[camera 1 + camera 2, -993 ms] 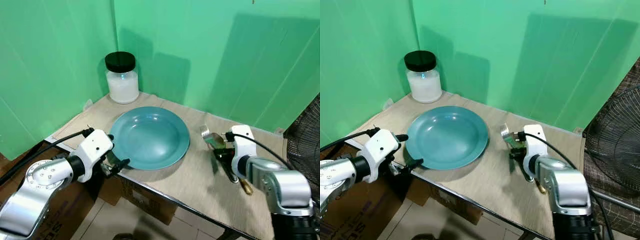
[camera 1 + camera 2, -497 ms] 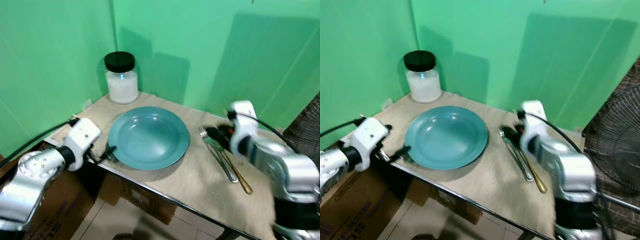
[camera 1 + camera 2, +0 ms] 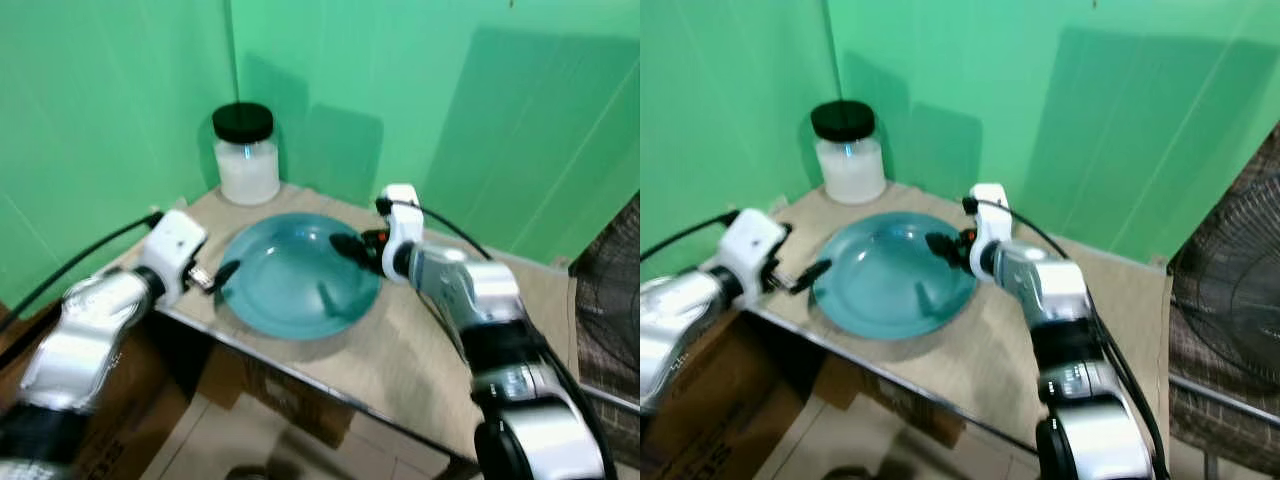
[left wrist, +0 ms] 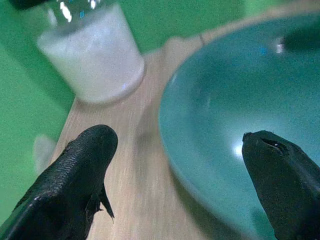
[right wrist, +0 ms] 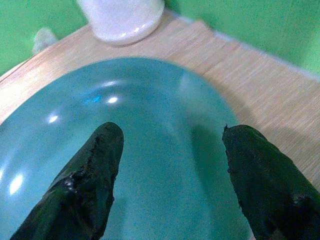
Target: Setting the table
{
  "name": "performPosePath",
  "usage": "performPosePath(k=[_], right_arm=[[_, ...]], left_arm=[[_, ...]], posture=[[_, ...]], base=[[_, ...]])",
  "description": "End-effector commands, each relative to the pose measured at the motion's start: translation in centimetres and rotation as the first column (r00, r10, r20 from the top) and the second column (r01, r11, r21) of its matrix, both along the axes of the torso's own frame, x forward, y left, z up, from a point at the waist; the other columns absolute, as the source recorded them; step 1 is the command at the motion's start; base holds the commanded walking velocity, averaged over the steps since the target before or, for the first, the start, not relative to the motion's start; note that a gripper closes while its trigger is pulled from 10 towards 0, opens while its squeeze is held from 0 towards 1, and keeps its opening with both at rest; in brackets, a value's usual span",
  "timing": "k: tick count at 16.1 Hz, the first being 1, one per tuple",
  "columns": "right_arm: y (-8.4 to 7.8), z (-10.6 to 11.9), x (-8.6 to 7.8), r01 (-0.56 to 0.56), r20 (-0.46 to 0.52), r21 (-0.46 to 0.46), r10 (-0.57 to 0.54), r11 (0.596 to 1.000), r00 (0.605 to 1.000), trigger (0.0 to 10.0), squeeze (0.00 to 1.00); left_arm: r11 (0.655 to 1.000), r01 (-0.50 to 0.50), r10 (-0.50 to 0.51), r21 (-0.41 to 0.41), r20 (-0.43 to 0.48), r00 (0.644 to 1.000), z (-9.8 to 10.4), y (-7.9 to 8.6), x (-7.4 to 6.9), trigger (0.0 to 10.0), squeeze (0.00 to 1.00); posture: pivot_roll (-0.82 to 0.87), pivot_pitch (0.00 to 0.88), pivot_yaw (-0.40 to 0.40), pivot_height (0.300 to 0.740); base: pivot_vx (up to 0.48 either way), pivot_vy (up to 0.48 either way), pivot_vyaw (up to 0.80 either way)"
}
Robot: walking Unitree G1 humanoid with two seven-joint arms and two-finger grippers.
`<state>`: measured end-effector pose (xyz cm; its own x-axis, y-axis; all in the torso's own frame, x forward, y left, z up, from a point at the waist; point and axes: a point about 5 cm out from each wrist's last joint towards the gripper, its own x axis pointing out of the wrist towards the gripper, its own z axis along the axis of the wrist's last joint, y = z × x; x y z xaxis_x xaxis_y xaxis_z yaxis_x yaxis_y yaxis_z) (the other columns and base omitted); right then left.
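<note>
A teal plate (image 3: pixel 290 285) lies in the middle of the beige table (image 3: pixel 400 350). My left gripper (image 3: pixel 218 275) is at the plate's left rim, open, and in the left wrist view its fingers (image 4: pixel 75 180) stand on either side of that rim (image 4: pixel 240 100). My right gripper (image 3: pixel 345 245) hovers over the plate's far right part, open and holding nothing. The right wrist view has its two fingertips (image 5: pixel 100 165) wide apart above the plate's bowl (image 5: pixel 150 95).
A white-filled jar with a black lid (image 3: pixel 245 155) stands at the table's back left corner, close behind the plate. Green backdrop walls close in the back and left. A wire fan (image 3: pixel 610 290) stands at the right. Cardboard boxes (image 3: pixel 230 425) sit under the table.
My right gripper has swung left, from beside the fork and spoon to above the plate. My left gripper has moved up from the table's front edge to the plate's left rim.
</note>
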<state>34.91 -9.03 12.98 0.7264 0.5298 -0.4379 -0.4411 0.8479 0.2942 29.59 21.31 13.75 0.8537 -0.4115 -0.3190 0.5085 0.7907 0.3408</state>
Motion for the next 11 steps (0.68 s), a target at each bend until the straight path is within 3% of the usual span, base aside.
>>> performPosePath(k=[1,3,4,7,9,10,11], right_arm=[[-0.7,-0.1,0.5,0.035,0.017,-0.012,-0.035,0.999,0.999,10.0,1.00],[-0.9,0.4,1.1,0.043,0.063,0.001,-0.043,0.999,0.997,10.0,1.00],[-1.1,0.4,1.4,0.046,0.108,-0.048,-0.041,0.998,0.993,10.0,1.00],[-1.7,-0.6,1.5,0.089,0.116,-0.101,-0.077,0.991,0.990,10.0,1.00],[-2.2,-1.6,1.3,0.091,0.045,-0.084,-0.087,0.992,0.995,10.0,0.86],[-1.8,-2.3,0.7,0.016,-0.037,-0.018,-0.016,1.000,0.999,10.0,0.00],[-1.7,-2.3,0.7,0.006,-0.043,-0.011,-0.007,1.000,0.999,10.0,0.00]], left_arm=[[1.000,0.016,-0.016,0.011,0.001,1.000,-0.5,-0.4,0.2,10.0,0.00],[0.995,0.079,-0.081,-0.054,-0.037,0.996,-1.7,-1.7,0.3,10.0,0.00],[0.991,0.131,-0.131,-0.006,-0.116,0.985,-3.6,-1.9,-0.1,10.0,0.00],[0.986,0.151,-0.136,0.076,-0.170,0.976,-5.0,-1.3,-0.7,10.0,0.00],[0.986,0.151,-0.136,0.075,-0.167,0.976,-4.9,-0.9,-1.3,10.0,0.00],[0.985,0.150,-0.133,0.082,-0.180,0.974,-5.5,-0.4,-1.8,10.0,0.00],[0.985,0.151,-0.134,0.083,-0.181,0.974,-5.5,-0.4,-1.8,10.0,0.00]], posture=[[0.19,0.000,-0.045,0.740],[0.18,0.000,-0.039,0.740],[0.16,0.000,-0.029,0.740],[0.16,0.000,-0.019,0.740],[0.16,0.000,-0.020,0.740],[0.17,0.000,-0.027,0.740],[0.17,0.000,-0.027,0.740]], base=[[0.000,0.000,0.00],[0.000,0.000,0.00],[0.000,0.000,0.00],[0.000,0.000,0.00],[0.000,0.000,0.00],[0.000,0.000,0.00],[0.000,0.000,0.00]])
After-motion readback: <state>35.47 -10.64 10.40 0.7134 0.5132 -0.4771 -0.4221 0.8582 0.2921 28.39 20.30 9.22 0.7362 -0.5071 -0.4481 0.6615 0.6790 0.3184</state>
